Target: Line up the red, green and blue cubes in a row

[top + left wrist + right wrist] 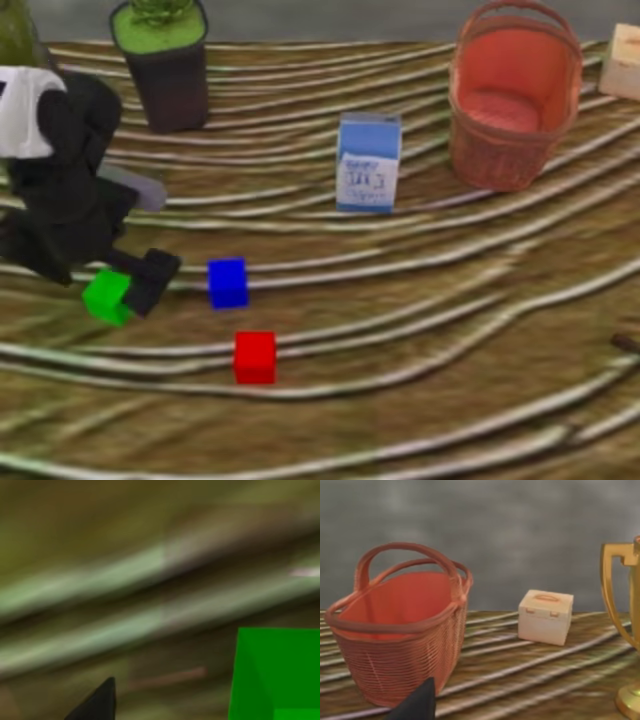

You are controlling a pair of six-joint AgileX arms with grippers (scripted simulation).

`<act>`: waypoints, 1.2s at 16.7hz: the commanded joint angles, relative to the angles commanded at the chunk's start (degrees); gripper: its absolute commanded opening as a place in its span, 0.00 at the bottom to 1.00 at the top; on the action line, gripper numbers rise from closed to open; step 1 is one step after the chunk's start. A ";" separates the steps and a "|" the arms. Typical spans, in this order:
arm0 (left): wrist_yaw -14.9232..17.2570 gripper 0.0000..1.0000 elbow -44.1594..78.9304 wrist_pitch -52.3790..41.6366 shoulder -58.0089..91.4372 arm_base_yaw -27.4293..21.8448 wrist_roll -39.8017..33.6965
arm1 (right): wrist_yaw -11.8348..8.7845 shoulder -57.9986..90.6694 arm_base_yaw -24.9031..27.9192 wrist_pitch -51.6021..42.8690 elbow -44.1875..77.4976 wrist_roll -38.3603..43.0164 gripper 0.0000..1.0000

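Now left gripper (128, 290) at green cube (107, 296), fingers open.

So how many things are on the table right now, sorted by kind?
Cubes: 3 (green cube, blue cube, red cube)
Cartons: 1 (blue-and-white carton)
Baskets: 1 (red basket)
Plant pots: 1 (dark pot)
Small boxes: 1 (cream box)
Trophies: 1 (gold trophy)
Total: 8

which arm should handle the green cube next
Left. Its tool is already at the green cube on the table's left side; the right arm is out of the top view, its camera facing the basket.
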 joint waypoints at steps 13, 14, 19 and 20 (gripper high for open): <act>0.01 0.47 -1.61 2.75 1.22 -0.01 0.02 | 0.00 0.00 0.00 0.00 0.00 0.00 1.00; 0.01 0.40 -1.61 2.75 1.22 -0.01 0.02 | 0.00 0.00 0.00 0.00 0.00 0.00 1.00; 0.01 0.02 -1.61 2.75 1.22 -0.01 0.02 | 0.00 0.00 0.00 0.00 0.00 0.00 1.00; 0.01 0.00 -1.61 2.75 1.22 -0.01 0.02 | 0.00 0.00 0.00 0.00 0.00 0.00 1.00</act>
